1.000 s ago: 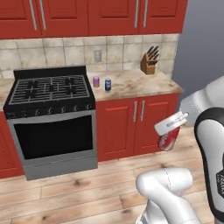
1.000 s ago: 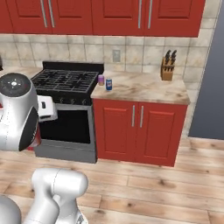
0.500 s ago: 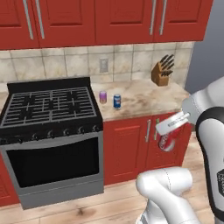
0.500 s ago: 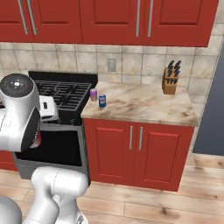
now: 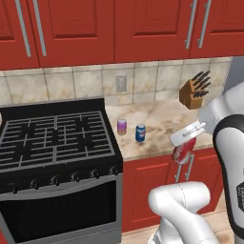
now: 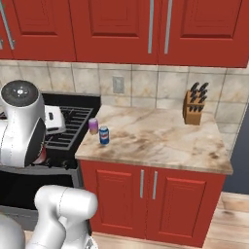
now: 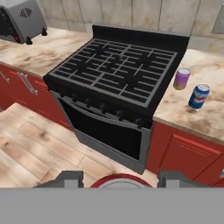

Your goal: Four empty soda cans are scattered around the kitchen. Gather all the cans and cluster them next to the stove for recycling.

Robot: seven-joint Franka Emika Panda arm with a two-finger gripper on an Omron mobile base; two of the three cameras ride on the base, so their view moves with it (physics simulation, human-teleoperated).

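1. Soda cans: purple can (image 5: pixel 122 127) and blue can (image 5: pixel 140 133) standing upright just beside each other on the desk (image 5: pixel 162 124), near the right edge of the stove (image 5: pixel 57 143); purple one sitting closer to the stove and the wall, blue one a little further forward.
2. Red can (image 5: pixel 183 151) hanging tilted in the end effector (image 5: pixel 185 143), out in front of the desk's front edge, above the red cabinet doors.
3. End effector fingers closing on that red can from both sides, widely parted by the can's width; silvery top of the can (image 7: pixel 121 183) showing between the two dark tips in the hand view.
4. Arm rising from the white base at lower right of the left base view, bending at a large white elbow, wrist reaching left and slightly down toward the desk edge.
5. Hand looking down and forward over the stove grates, oven door and plank floor (image 7: pixel 39 148); toaster (image 7: pixel 19 19) sitting on the far desk beyond the stove.
6. Same two cans (image 6: pixel 97 130) appearing at the left end of the marble desk in the right base view, well apart from the knife block (image 6: pixel 194 104) standing near the tiled wall.
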